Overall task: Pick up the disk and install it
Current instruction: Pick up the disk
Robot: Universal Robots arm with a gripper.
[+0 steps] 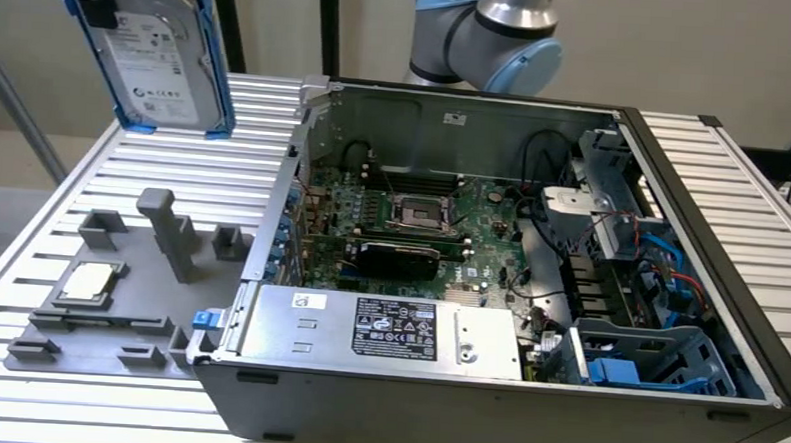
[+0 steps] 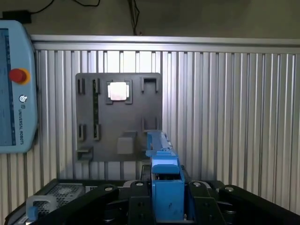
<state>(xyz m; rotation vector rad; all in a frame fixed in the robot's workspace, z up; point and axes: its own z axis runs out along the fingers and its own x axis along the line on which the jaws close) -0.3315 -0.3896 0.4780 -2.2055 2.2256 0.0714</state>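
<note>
My jaws grip the bright blue plastic frame of the flat silver-grey rectangular disk [image 1: 162, 56], aloft over the ribbed metal tabletop [image 1: 145, 161]; I judge it stiff, weighty and shock-sensitive, best held by its frame rails

We find the case [image 1: 427, 415] on the table [image 1: 145, 166]. To the exterior view's left of it lies the plate [image 1: 152, 303], the chip [image 1: 86, 282] on it; the disk [image 1: 162, 56] hangs high on that side. In the case sit the board [image 1: 409, 222] and box [image 1: 391, 326]; behind it, the arm [image 1: 491, 31].
</note>
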